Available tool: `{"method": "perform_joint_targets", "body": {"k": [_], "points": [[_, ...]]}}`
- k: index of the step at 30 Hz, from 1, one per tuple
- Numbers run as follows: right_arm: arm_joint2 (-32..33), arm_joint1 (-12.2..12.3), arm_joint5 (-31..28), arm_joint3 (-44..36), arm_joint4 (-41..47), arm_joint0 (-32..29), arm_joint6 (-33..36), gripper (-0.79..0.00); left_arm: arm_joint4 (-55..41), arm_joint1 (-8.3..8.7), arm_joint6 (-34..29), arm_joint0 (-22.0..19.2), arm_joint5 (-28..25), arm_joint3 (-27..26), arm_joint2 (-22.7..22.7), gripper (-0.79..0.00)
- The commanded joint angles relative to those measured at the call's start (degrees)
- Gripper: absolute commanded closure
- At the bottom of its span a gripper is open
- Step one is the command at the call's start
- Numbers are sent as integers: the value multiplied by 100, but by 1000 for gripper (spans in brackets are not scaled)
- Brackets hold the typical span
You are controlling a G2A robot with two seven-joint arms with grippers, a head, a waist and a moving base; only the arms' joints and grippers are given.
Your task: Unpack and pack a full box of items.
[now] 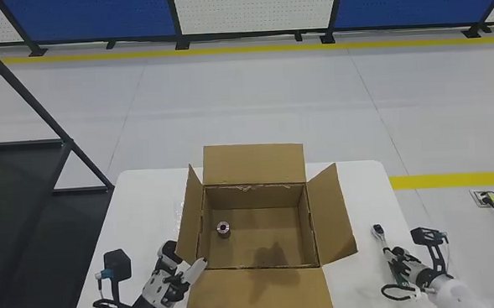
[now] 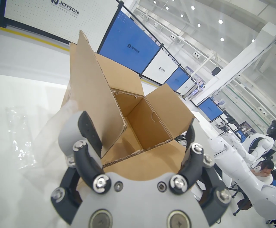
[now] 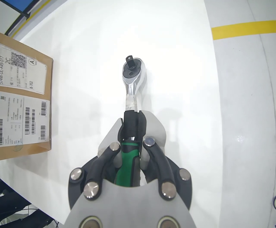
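Now clamping the right end effector (image 3: 131, 127) narrowly on the green-and-black handle of a ratchet wrench (image 3: 132, 71), with the drive head away from the wrist. Holding it low over the white table (image 3: 86, 64), or resting it there; not possible to tell which. Sitting well right of the open cardboard box (image 1: 252, 164), past its right flap.

Spreading the left end effector (image 2: 138, 126) wide, gripping nothing, astride the box's near left corner beside the raised left flap. Leaving one small round part (image 1: 223, 229) alone on the box floor and a clear plastic bag (image 2: 17, 138) on the table to the left.

Probably either laying the wrench down or lifting it to pack. If packing: gripping firmly, raising the head clear of the right flap before crossing, lowering away from the small part, and bracing the box against sliding.
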Motion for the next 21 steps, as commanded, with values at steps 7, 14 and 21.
{"method": "perform_joint_targets", "body": {"k": [7,14,21], "points": [[-101,53,129,182,-11,73,148,-203,1,10,58,104,-39,-51,-15,-785],[-87,96,200,-84,42,-78,130,-619,-17,21,105,206,-96,-82,-43,-785],[29,131,16,-931,347,-313,-160,-773,-93,31,250,370,-191,-115,-159,-785]]}}
